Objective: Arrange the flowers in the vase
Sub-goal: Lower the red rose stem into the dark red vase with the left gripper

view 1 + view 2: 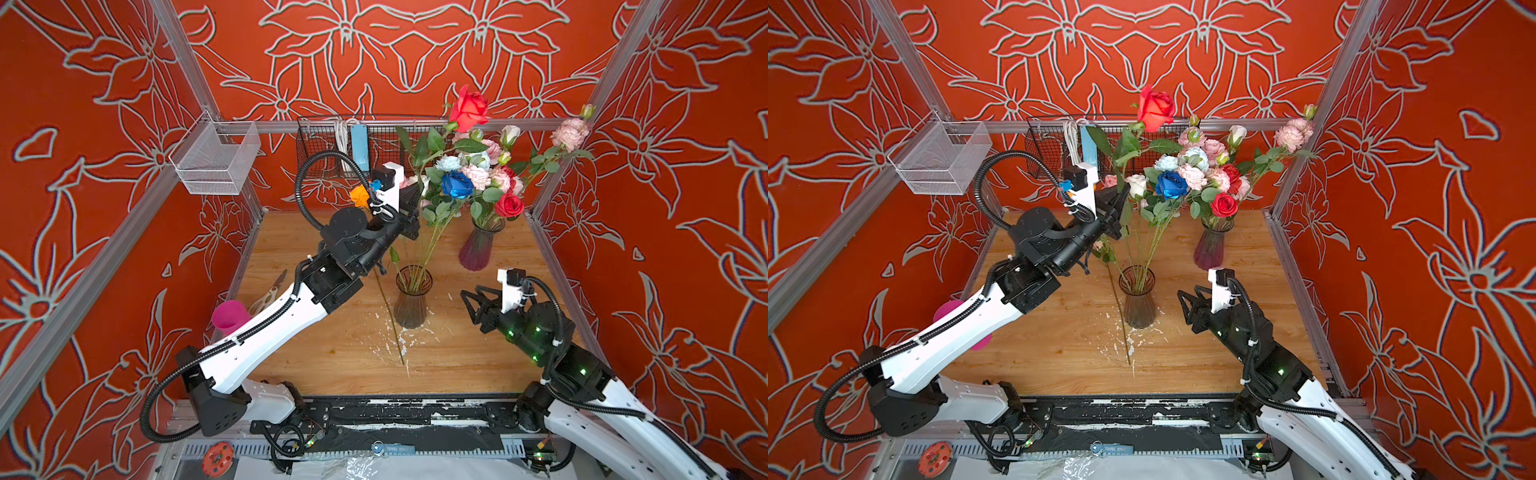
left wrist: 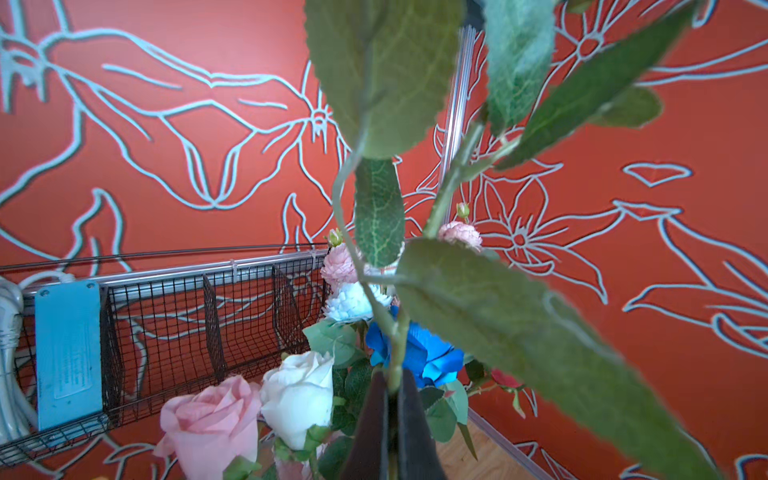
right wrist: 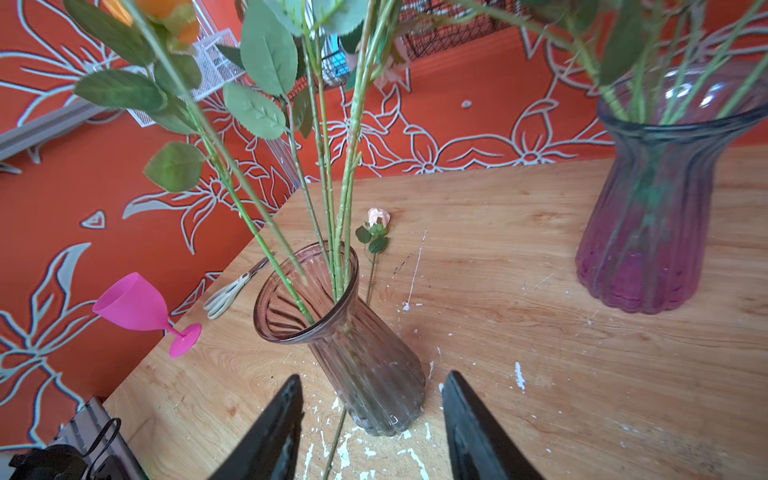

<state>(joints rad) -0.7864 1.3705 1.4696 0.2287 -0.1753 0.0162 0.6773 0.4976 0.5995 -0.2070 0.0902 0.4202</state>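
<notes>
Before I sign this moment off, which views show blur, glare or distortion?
Left wrist view: leaves close to the lens are soft, and the left gripper, shut on a stem, is dark; right wrist view: bright glare on the rim of the purple vase, table in focus; both top views: evenly lit, sharp, slight colour fringing on the wallpaper.

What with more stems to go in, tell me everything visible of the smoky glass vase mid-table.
The smoky glass vase is translucent brownish-pink, ribbed, with a flared rim, narrow neck and wider body. It stands upright on the wooden table among white flecks. Several green stems stand in it, leaning on the rim. A loose pink-budded stem lies past its base; contact unclear. The open right gripper faces it, apart.
</notes>
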